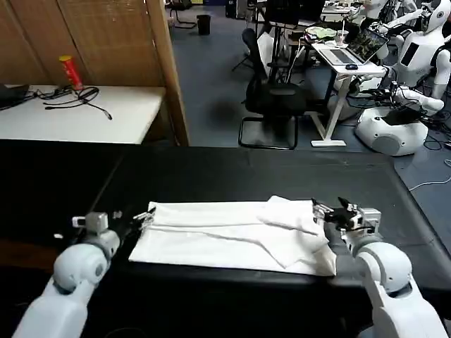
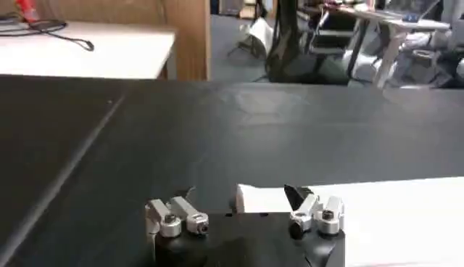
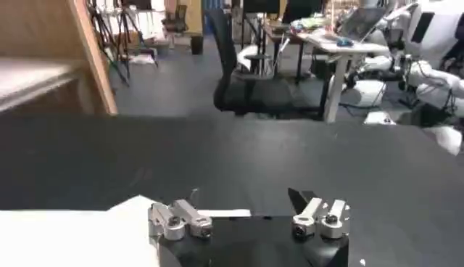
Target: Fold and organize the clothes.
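White T-shirt (image 1: 232, 236) laid flat, partly folded into a long band, plain side up, on the black-covered bench (image 1: 282, 169), near the bench's front edge. Folded layers bunched toward the T-shirt's right end, one flap lying diagonally across the middle. Left pincer (image 1: 144, 218) positioned low at the T-shirt's left end, at the far corner; fingers spread apart in the left wrist view, one finger (image 2: 317, 212) over the corner of the cloth, the other (image 2: 176, 215) over bare black covering just beside the T-shirt; no grip on the fabric. Right pincer (image 1: 325, 213) positioned at the T-shirt's right end, beside the bunched sleeve area; fingers spread apart in the right wrist view, cloth edge (image 3: 87, 236) beneath one finger, nothing visibly clamped.
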`<action>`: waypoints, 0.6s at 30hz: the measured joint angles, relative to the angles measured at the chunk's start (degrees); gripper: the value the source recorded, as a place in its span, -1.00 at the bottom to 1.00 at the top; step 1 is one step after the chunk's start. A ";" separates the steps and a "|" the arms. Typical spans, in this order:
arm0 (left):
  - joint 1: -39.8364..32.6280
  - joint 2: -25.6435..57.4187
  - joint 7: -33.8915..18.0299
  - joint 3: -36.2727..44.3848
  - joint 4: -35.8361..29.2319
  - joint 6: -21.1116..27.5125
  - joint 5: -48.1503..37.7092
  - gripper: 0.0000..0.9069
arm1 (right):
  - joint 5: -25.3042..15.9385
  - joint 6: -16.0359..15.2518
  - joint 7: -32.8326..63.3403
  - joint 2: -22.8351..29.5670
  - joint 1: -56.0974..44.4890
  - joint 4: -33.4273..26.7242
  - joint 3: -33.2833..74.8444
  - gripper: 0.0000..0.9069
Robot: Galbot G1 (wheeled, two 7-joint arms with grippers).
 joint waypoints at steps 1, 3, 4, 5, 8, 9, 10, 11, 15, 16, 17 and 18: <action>0.69 -0.50 0.10 -0.21 -0.23 -0.18 0.38 0.94 | -0.01 0.05 0.00 0.00 -0.20 0.28 0.12 0.94; 1.80 -1.48 0.37 -0.35 -0.39 -0.53 1.65 0.94 | -0.05 0.13 -0.02 -0.07 -0.45 0.83 0.24 0.94; 2.12 -1.89 0.52 -0.38 -0.39 -0.76 2.27 0.94 | -0.07 0.17 -0.03 -0.12 -0.55 1.06 0.29 0.94; 2.31 -2.29 0.58 -0.38 -0.31 -1.04 2.85 0.94 | -0.11 0.20 -0.03 -0.20 -0.63 1.26 0.34 0.94; 2.76 -3.21 0.65 -0.49 0.32 -1.76 3.95 0.94 | -0.34 0.35 -0.04 -0.32 -0.97 1.83 0.44 0.94; 3.03 -3.42 0.71 -0.49 0.36 -1.91 4.15 0.94 | -0.54 0.43 -0.05 -0.32 -1.05 1.87 0.44 0.94; 3.29 -3.61 0.74 -0.52 0.37 -2.08 4.46 0.94 | -1.02 0.57 -0.05 -0.30 -1.13 1.87 0.39 0.94; 3.53 -3.82 0.77 -0.53 0.37 -2.24 4.78 0.83 | -1.43 0.73 -0.08 -0.26 -1.19 1.87 0.33 0.94; 4.43 -4.85 0.91 -0.60 0.38 -3.06 6.52 0.31 | -2.71 1.29 -0.25 0.13 -1.40 1.94 -0.15 0.94; 4.65 -5.10 0.94 -0.61 0.26 -3.21 6.79 0.23 | -3.02 1.43 -0.37 0.22 -1.40 1.94 -0.28 0.94; 4.90 -5.34 1.02 -0.61 0.13 -3.42 7.29 0.05 | -3.26 1.54 -0.45 0.28 -1.39 1.94 -0.37 0.94; 5.13 -5.60 1.12 -0.60 0.02 -3.66 7.82 -0.18 | -3.50 1.63 -0.46 0.36 -1.33 1.94 -0.43 0.94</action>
